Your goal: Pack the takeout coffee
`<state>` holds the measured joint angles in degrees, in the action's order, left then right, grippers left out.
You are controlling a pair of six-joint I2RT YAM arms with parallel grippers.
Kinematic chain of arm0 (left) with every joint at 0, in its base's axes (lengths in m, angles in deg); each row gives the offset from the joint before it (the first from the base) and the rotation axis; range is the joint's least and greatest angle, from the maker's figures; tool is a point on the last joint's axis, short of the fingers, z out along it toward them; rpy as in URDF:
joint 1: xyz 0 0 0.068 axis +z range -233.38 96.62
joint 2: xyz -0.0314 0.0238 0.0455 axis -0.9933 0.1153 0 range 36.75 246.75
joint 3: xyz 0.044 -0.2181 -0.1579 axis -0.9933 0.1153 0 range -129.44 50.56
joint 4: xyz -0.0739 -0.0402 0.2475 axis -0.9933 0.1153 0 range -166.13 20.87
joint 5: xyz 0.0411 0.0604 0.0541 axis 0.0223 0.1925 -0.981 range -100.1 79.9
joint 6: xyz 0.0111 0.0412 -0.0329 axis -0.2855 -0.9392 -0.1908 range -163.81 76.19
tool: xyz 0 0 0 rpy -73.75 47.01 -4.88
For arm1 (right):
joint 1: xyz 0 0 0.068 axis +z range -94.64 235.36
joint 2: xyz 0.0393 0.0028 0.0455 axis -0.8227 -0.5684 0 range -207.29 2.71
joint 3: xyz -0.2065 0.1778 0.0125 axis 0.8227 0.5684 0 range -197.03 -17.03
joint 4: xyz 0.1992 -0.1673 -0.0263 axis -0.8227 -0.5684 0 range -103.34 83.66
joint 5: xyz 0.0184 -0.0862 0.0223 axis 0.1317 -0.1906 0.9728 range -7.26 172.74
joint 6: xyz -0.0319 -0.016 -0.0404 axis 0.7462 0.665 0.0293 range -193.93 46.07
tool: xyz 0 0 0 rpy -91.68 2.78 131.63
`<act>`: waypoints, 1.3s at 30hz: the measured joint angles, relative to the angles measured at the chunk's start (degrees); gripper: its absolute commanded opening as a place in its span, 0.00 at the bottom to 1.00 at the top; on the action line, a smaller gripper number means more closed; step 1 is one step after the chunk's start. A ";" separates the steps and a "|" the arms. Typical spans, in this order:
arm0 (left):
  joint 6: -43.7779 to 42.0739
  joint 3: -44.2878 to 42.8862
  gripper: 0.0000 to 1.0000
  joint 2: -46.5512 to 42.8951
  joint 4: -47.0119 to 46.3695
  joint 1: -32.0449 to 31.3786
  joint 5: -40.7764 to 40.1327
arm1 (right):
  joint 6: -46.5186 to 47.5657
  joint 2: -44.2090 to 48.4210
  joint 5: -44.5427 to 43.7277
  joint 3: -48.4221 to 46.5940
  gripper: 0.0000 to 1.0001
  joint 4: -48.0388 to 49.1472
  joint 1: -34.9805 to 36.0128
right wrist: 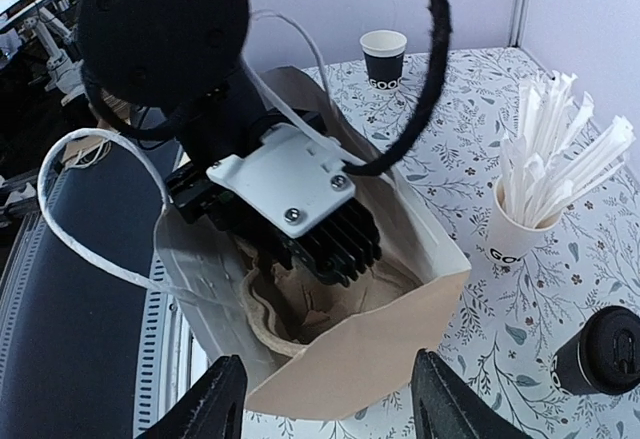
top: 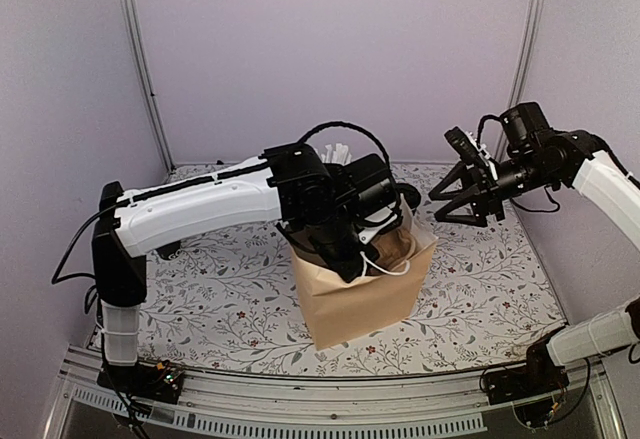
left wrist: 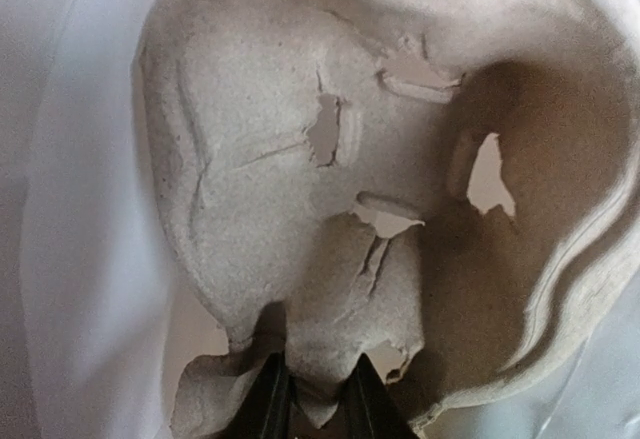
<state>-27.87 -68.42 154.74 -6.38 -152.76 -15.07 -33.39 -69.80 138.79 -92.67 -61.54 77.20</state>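
– Down inside the paper bag (right wrist: 400, 331), what has the left gripper (left wrist: 316, 379) got?
– Its dark fingers are pinched on a thin edge of the pulp carrier (left wrist: 260, 159), bottom centre of the wrist view. I'd lower it level until it sits flat on the bag's floor and only then let go. If it goes in tilted, a corner could snag the wall.
– And the right gripper (right wrist: 328, 359)?
– Spread wide and empty, hanging over the table to the right of the bag. It could steady the mouth.
– Where's the coffee?
– Outside the bag. The lidded black cup (right wrist: 603, 351) stands on the table (right wrist: 450, 119) at lower right, near the white cup of straws (right wrist: 520, 244).
– Materials?
– The carrier is rough, fibrous and dished, with ragged tab holes. The bag is stiff, creased brown paper, and the lid looks like smooth plastic.
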 measured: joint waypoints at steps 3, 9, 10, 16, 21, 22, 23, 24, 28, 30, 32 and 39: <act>-0.02 0.00 0.20 -0.11 0.00 0.44 0.57 | 2.40 0.17 -0.57 -2.62 0.61 -2.34 4.59; 0.07 0.00 0.20 -0.37 0.26 1.73 2.97 | 3.67 -0.57 -3.32 -7.28 0.63 -7.30 18.67; 0.17 0.00 0.20 -0.37 0.35 2.03 3.30 | 3.63 -0.94 -4.04 -7.93 0.63 -7.52 20.44; 0.83 -0.24 0.20 -0.37 1.05 2.78 4.79 | 1.62 -5.18 -10.49 -10.51 0.42 -7.02 30.80; 1.55 -1.55 0.20 -0.35 2.58 2.86 5.25 | -0.63 -9.44 -15.82 -11.98 0.02 -5.73 37.22; 1.57 -1.60 0.20 -0.35 2.67 2.91 5.35 | -0.37 -9.97 -16.04 -12.33 0.02 -5.99 37.99; 1.60 -1.60 0.20 -0.39 2.89 2.97 5.46 | 0.20 -10.38 -16.11 -12.76 0.02 -6.62 38.82; 1.57 -1.60 0.20 -0.42 3.08 3.04 5.60 | 0.92 -10.54 -16.06 -13.22 0.01 -7.43 39.56; 1.44 -0.96 0.19 -1.49 3.56 3.72 6.23 | 4.44 -10.49 -15.45 -15.72 0.01 -11.37 42.95; 1.36 -0.63 0.19 -2.03 3.52 4.15 7.02 | 5.97 -10.49 -15.13 -18.40 0.01 -13.68 44.22; 1.22 -0.31 0.19 -2.16 3.37 4.37 8.04 | 6.71 -10.51 -15.04 -19.54 0.06 -14.43 44.59; 0.46 1.88 0.19 -2.16 2.71 3.96 10.08 | 6.60 -11.80 -16.83 -20.35 0.44 -14.64 44.74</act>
<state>-27.41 -66.54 152.58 -3.67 -148.81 -4.99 -26.79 -81.60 121.96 -113.02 -76.19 121.95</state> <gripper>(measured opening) 0.197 0.256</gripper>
